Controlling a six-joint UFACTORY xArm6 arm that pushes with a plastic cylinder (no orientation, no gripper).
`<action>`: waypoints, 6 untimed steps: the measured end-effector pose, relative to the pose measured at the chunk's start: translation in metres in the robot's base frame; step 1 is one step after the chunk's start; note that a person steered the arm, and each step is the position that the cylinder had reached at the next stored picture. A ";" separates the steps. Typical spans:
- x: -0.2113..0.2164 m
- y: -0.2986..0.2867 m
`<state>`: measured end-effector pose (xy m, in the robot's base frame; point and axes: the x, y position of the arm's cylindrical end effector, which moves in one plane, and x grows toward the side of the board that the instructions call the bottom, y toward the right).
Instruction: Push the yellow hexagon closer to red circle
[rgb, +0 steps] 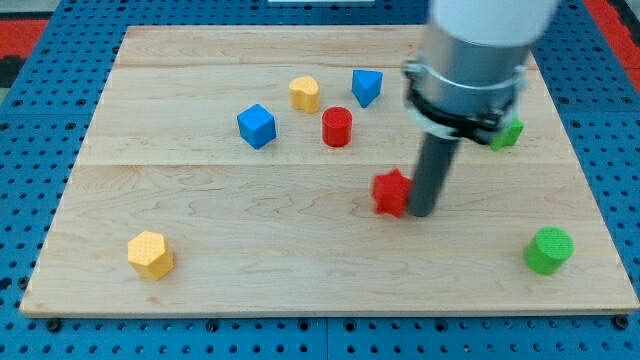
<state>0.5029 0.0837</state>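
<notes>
Yellow hexagon (151, 254) low at the view's left on the wooden desk (250, 300), near the bottom-left corner, well apart from everything else. Red circle (337, 127) up in the middle of the board, upright cylinder, between yellow heart-like block (305, 94) to its upper left and blue block of wedge shape (367, 87) to its upper right. Blue cube (256, 126) further toward the view's left of the red circle. Rod descending from the grey arm body at the view's upper right; my tip (422, 212) on the board, just beside a red star-like block (392, 192), on that block's right, touching or nearly so, cannot tell which. No end effector jaws on the rod, so nothing open, closed or gripped. Green cylinder (549, 250) low at the view's right. Second green block (507, 132) partly hidden behind the arm, shape unclear. Tip well apart from the yellow hexagon.
</notes>
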 end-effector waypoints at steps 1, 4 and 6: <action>0.027 -0.015; 0.029 -0.078; 0.114 -0.207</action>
<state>0.6173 -0.1231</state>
